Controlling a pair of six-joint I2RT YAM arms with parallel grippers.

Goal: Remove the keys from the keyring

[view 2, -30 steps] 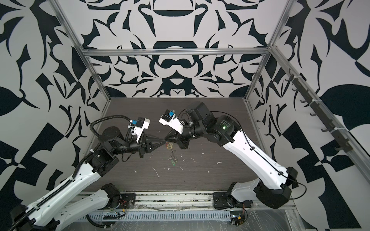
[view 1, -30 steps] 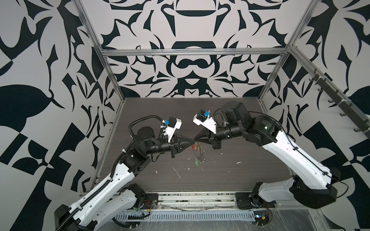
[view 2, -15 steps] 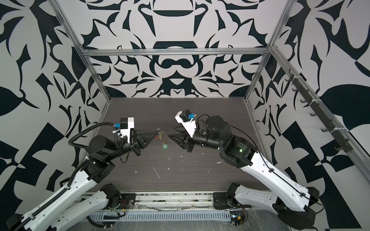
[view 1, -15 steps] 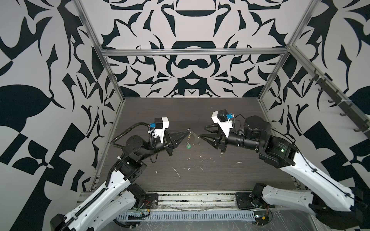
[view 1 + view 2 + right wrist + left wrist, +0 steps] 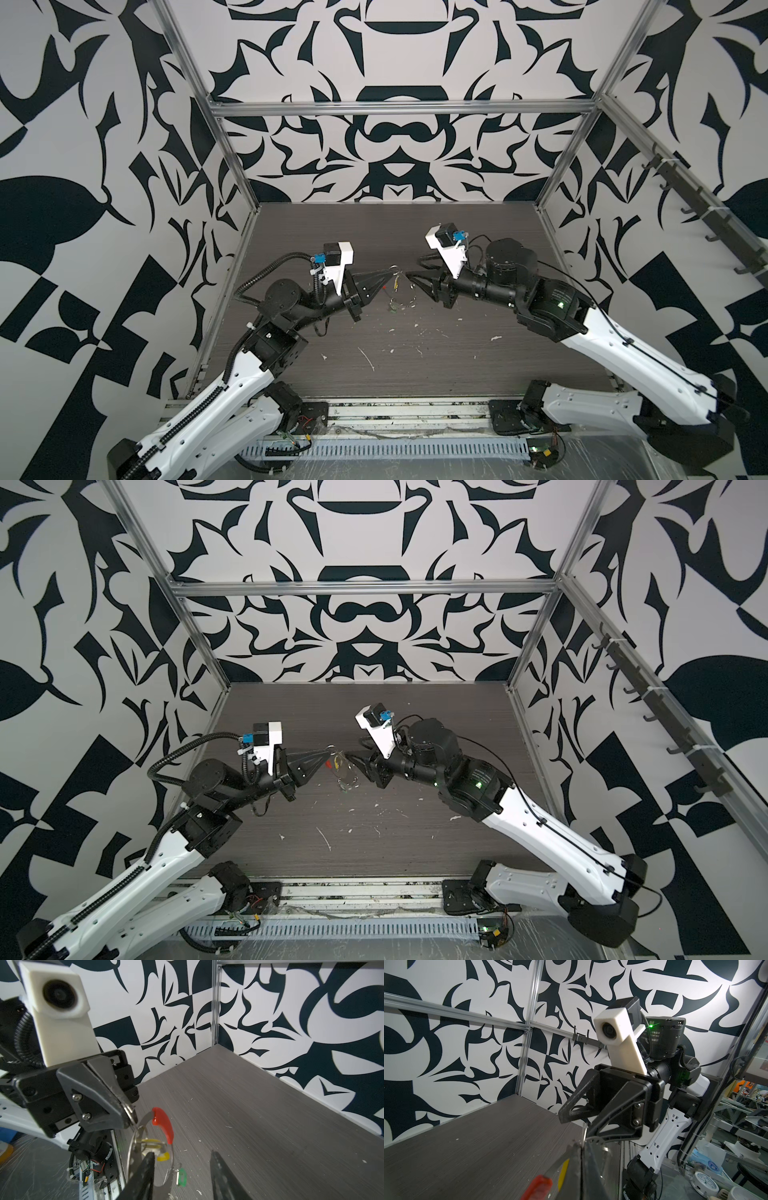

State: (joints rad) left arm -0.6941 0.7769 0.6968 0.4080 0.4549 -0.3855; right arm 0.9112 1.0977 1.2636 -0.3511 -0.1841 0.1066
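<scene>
Mid-frame in both top views, the green key (image 5: 392,306) hangs lowest, the yellow key (image 5: 397,286) above it, both on the keyring (image 5: 164,1124). The left gripper (image 5: 390,274) clamps the keyring's upper edge; the right gripper (image 5: 412,279), jaws apart, faces it.
</scene>
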